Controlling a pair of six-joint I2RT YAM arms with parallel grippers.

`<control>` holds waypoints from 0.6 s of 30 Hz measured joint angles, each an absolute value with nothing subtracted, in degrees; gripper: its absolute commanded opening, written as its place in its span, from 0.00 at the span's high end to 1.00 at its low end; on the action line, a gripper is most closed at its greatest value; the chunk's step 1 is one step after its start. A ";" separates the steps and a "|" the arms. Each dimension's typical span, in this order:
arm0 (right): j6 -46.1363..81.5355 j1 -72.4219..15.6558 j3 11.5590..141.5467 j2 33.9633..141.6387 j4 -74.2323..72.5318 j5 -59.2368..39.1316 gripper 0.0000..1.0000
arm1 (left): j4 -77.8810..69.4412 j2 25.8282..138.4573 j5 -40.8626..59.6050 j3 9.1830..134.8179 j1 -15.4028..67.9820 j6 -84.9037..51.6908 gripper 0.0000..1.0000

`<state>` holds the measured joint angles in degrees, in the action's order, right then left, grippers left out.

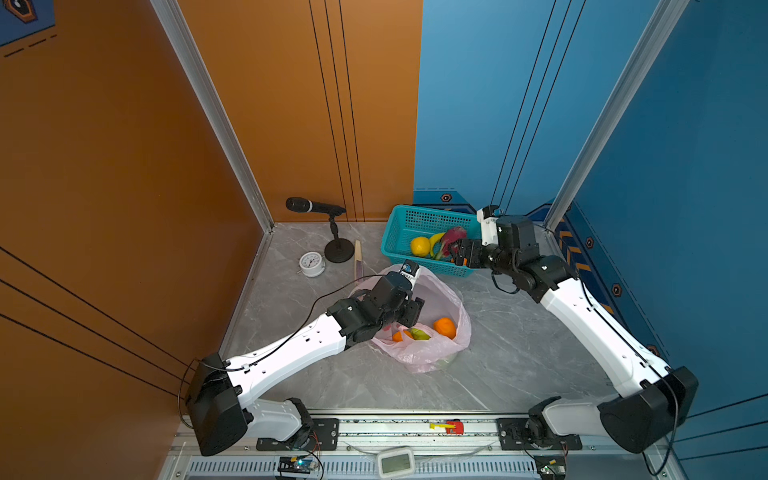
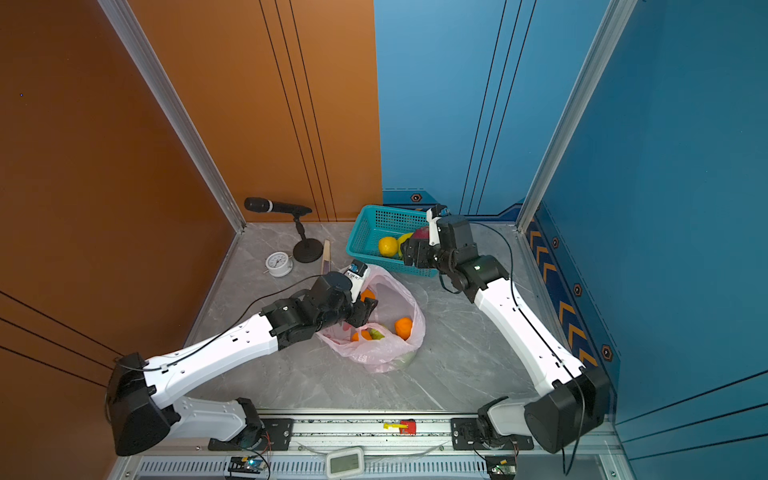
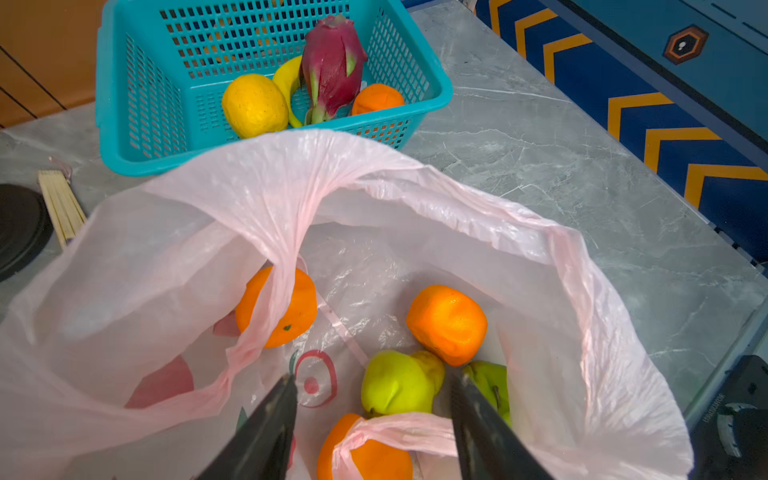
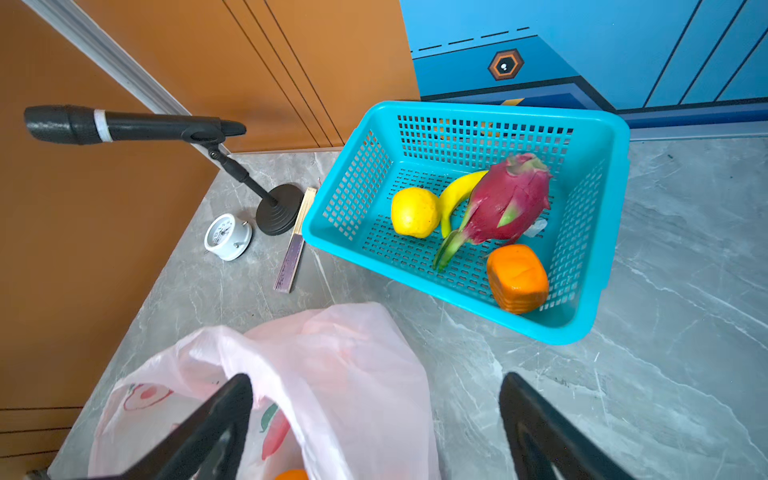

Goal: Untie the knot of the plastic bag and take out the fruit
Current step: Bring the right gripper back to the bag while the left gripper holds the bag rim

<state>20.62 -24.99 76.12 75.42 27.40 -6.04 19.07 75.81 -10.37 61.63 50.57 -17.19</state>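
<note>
There are four oranges (image 3: 301, 309) (image 3: 446, 324) (image 3: 378, 463) (image 3: 376, 97), two green fruits (image 3: 395, 386) (image 3: 490, 382), one yellow citrus (image 3: 253, 104), one banana (image 3: 286, 79), one dragon fruit (image 3: 332, 62).

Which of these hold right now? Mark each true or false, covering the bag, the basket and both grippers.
1. The plastic bag lies open at the top. True.
2. The dragon fruit is inside the bag. False: it lies in the teal basket.
3. The left gripper has its jaws apart on either side of the yellow-green pear in the bag. True.
4. The right gripper holds an orange. False: its jaws are open and empty.
5. Three oranges show inside the bag. True.
</note>
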 measured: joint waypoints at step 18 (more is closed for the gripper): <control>27.33 -47.18 48.27 60.31 27.49 3.14 0.06 | 12.84 68.58 -9.80 36.23 60.20 -27.09 0.52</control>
